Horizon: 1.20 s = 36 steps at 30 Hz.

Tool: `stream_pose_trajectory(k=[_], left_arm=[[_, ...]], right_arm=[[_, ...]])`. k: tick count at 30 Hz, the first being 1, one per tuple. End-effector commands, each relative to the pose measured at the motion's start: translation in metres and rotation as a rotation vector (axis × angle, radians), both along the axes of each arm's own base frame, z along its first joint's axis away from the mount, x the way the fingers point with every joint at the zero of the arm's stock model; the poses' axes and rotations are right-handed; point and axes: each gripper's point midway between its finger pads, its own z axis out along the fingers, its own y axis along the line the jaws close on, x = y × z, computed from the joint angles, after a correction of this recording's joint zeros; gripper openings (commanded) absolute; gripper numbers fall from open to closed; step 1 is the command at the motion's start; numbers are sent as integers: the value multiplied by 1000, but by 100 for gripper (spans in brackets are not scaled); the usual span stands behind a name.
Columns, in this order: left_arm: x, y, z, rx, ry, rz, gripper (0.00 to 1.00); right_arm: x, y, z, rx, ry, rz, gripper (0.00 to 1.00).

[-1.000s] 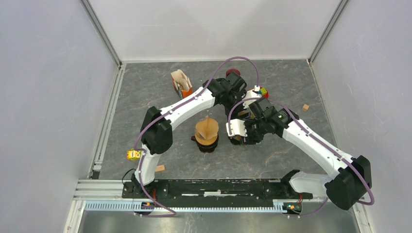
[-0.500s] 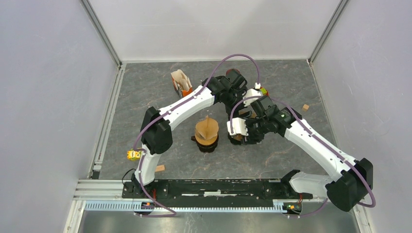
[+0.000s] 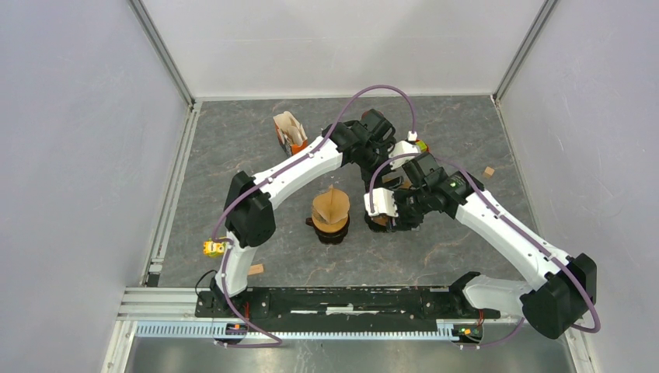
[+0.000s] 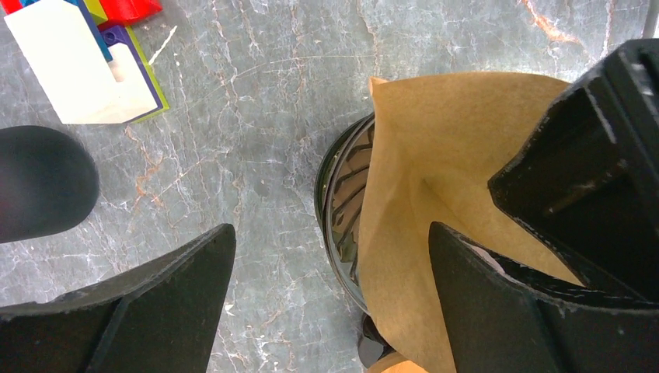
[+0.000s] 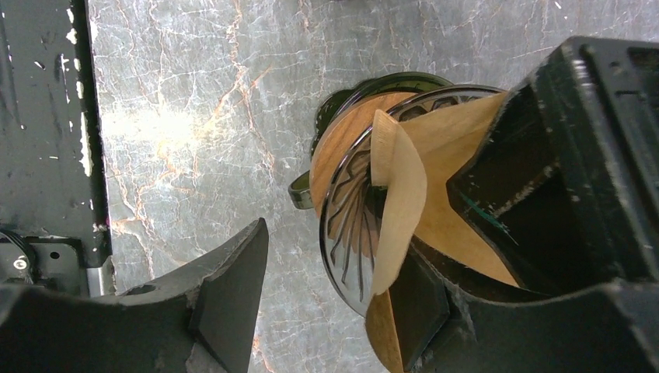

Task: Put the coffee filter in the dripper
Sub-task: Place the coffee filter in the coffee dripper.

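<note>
Now, from the top camera, the left arm (image 3: 295, 167) and the right arm (image 3: 497, 225) both reach to one spot on the grey table (image 3: 233, 155); what sits under their tips is mostly hidden; a second brown cone on a dark stand (image 3: 330, 211) sits near that spot.

From the left wrist, the left gripper (image 4: 332, 233) is wide open and holds nothing; the dripper (image 4: 346, 210) and the brown coffee filter (image 4: 435, 155) lie between its fingers; the coffee filter is inside the dripper, but one side stands up high over the rim; a black block (image 4: 591, 148), likely part of the other arm, rests on the paper.

From the right wrist, the right gripper (image 5: 338, 249) is partly open; one finger is off to the side and touches nothing; the other seems tucked against the paper; it does not look like a grip; the paper is folded over and sits crooked.

I think this is the last step, settling the coffee filter; next it needs a soft push down so it opens up and lies flat on the ribs; too hard a push could crease it or tip the dripper.
</note>
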Motion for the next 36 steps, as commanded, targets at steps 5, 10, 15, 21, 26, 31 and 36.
stream_pose_trajectory(k=[5,10,15,21,26,31,36], left_arm=[[-6,-1,51,-103,-31,4,100],[-7,-1,54,-119,-13,21,100],[-1,6,60,-123,-20,56,100],[12,16,57,-111,-43,115,100],[19,19,43,-86,-64,132,100],[18,19,29,-75,-46,131,100],[15,18,18,-73,-24,128,100]], right_arm=[[-6,-2,-8,0,16,33,62],[-7,-2,-13,-2,24,32,62],[-6,-1,-12,1,21,31,62],[-4,1,-5,18,5,32,63],[-8,1,-6,21,17,35,64],[-11,0,-13,18,31,33,64],[-15,-1,-25,13,55,36,64]])
